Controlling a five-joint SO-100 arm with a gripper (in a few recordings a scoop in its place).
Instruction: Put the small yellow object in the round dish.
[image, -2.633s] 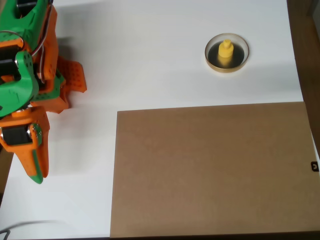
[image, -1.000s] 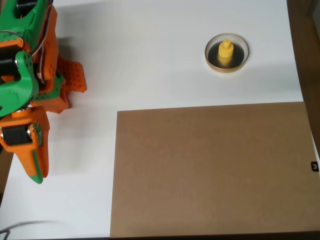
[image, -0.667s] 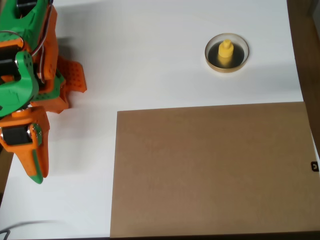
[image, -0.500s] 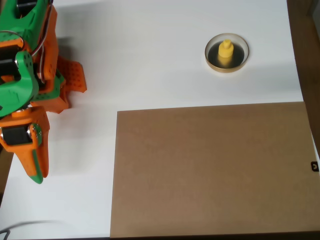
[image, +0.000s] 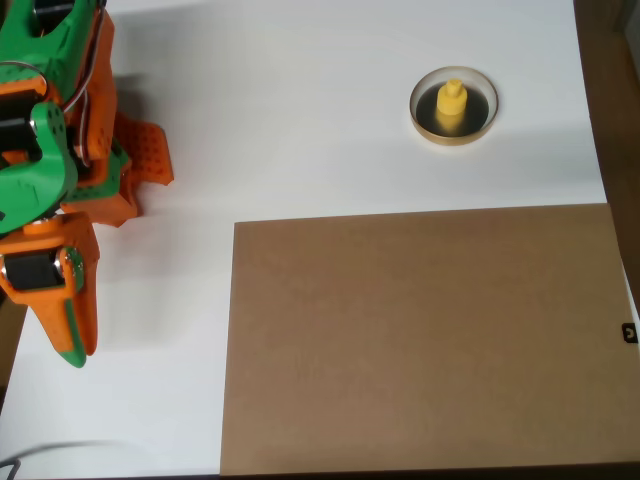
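The small yellow object (image: 452, 104) stands upright inside the round dish (image: 454, 135), on its dark inside, at the upper right of the overhead view. My green and orange gripper (image: 70, 345) is far from it at the left edge, pointing toward the bottom of the picture. Its two fingers lie together with nothing between them.
A large brown board (image: 420, 340) covers the lower right of the white table (image: 300, 120). The arm's orange base (image: 140, 155) sits at the upper left. A dark strip runs along the table's right edge.
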